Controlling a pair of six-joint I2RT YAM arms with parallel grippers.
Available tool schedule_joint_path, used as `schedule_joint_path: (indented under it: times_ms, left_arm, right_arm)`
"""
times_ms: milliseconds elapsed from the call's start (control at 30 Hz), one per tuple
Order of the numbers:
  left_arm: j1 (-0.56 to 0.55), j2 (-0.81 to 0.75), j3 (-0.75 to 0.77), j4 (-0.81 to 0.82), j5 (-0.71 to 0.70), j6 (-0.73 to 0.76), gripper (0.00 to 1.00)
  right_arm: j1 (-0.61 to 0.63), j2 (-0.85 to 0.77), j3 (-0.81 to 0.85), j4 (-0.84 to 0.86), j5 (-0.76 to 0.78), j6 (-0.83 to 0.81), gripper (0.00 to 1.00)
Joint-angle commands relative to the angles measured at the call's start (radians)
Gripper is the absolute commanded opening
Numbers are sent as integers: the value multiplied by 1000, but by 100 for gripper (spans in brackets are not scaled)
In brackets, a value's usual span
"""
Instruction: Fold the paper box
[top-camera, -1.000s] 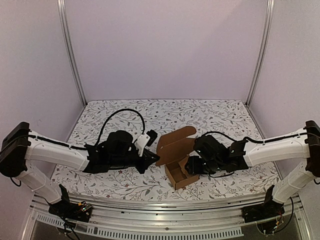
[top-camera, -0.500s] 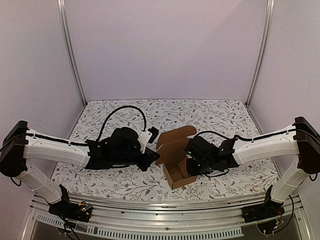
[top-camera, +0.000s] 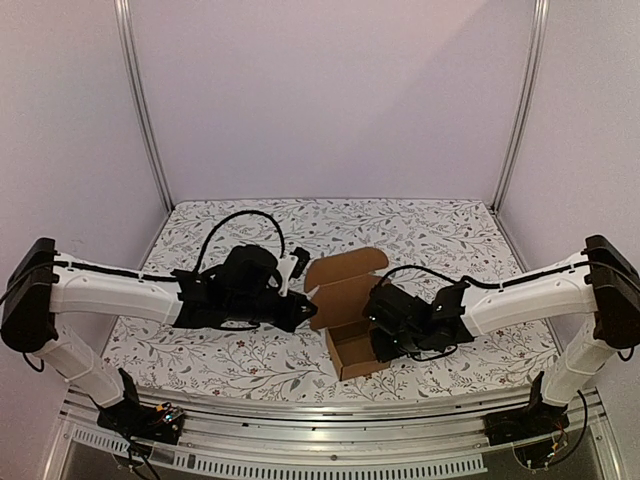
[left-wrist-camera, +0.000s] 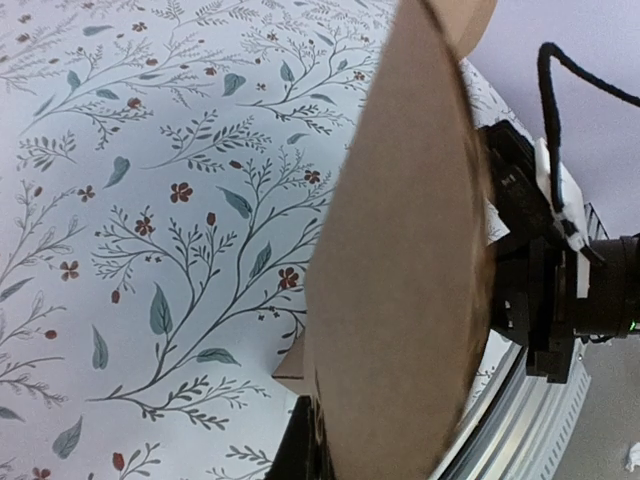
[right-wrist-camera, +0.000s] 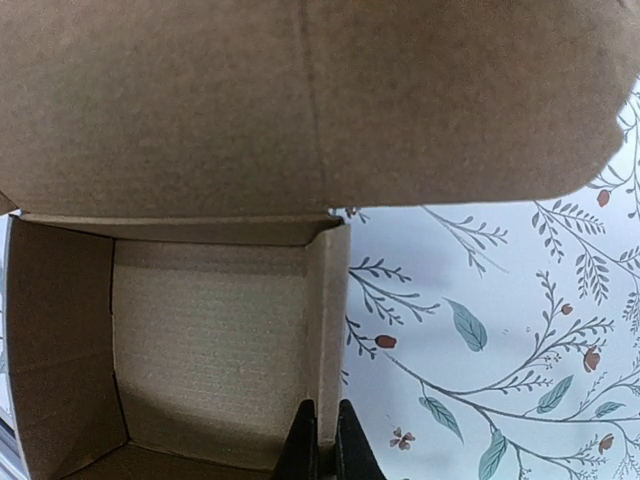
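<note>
The paper box is a small brown cardboard box on the floral table, its top open and its lid flap standing up behind. My left gripper is shut on the left edge of that lid; in the left wrist view the flap fills the middle, with one dark finger against it. My right gripper is shut on the box's right side wall. In the right wrist view both fingertips pinch that wall, one inside the box and one outside.
The floral tablecloth covers the table. A metal rail runs along the near edge, and upright frame posts stand at the back corners. The right arm's black wrist sits just behind the lid in the left wrist view.
My right gripper has moved down a little at the box and closed on its side wall. My left gripper has turned a little, still gripping the lid flap, which now stands more upright.
</note>
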Motion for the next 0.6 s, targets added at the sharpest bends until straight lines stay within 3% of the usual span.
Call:
schedule_joint_path:
  times_ms: [0,367,567]
  left_arm:
    - [44,76,-14,-62,155,-71,0]
    - [102,183,-15,-13,296,-90,0]
    - [92,147,-16,-66,265,-49,0]
  right_arm:
    - [44,-5,-1,-4,18,-65,0]
    - [50,-13,-15,4,-14,-87,0]
    - [47,11,41,-33,-34,-119,19]
